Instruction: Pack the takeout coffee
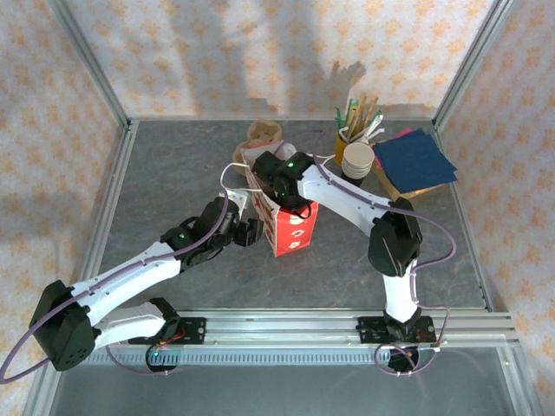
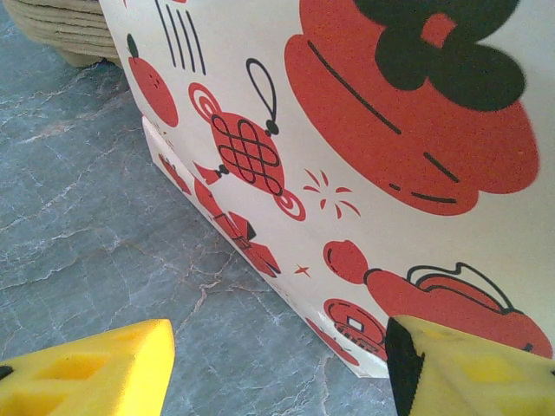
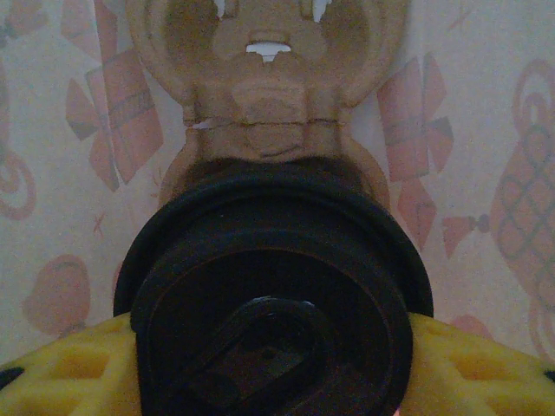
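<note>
Coffee cup [image 3: 273, 303]: seen from above, so only its round black lid with a raised drink tab shows; the body is hidden beneath. It sits between the yellow fingers [image 3: 61, 373] of the right gripper [image 3: 276, 371], which press against the lid's rim on both sides and hold it at a middling width. Cup and gripper are down inside the mouth of the red-and-white printed bag [image 1: 290, 230], which stands upright near the middle of the table [image 1: 173, 173]. A brown pulp carrier [image 3: 260, 95] lies just beyond the lid inside the bag; whether the cup is seated in it cannot be told. The left gripper [image 2: 277, 373] is well above the table beside the bag's left face, its fingers apart and gripping nothing. Toward the far right corner stand a stack of white cups [image 1: 357, 159], a tub of stirrers [image 1: 357, 117] and blue napkins [image 1: 418, 156]. Pulp trays [image 1: 264, 134] lie behind the bag.
</note>
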Robot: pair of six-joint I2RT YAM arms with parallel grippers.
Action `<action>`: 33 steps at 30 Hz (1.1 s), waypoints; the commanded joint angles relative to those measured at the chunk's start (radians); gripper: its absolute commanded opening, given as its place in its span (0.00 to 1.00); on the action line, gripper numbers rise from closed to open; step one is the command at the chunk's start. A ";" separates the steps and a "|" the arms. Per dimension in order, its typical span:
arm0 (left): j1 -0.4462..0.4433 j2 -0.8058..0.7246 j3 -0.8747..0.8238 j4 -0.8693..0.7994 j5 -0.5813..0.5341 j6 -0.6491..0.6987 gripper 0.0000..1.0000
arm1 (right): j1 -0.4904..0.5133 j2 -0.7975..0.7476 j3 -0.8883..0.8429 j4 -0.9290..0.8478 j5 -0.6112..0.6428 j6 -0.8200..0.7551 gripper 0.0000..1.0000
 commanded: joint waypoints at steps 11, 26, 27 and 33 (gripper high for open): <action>-0.003 0.001 0.010 -0.009 -0.026 0.011 0.67 | -0.008 0.042 -0.044 -0.008 -0.036 -0.024 0.38; -0.003 -0.002 0.009 -0.008 -0.031 0.013 0.67 | -0.007 0.071 -0.010 -0.028 -0.037 -0.029 0.38; -0.003 -0.001 0.008 -0.008 -0.031 0.013 0.67 | -0.007 0.071 -0.007 -0.028 -0.036 -0.029 0.38; -0.003 0.008 0.016 -0.008 -0.030 0.017 0.67 | -0.008 0.072 0.006 -0.033 -0.031 -0.029 0.39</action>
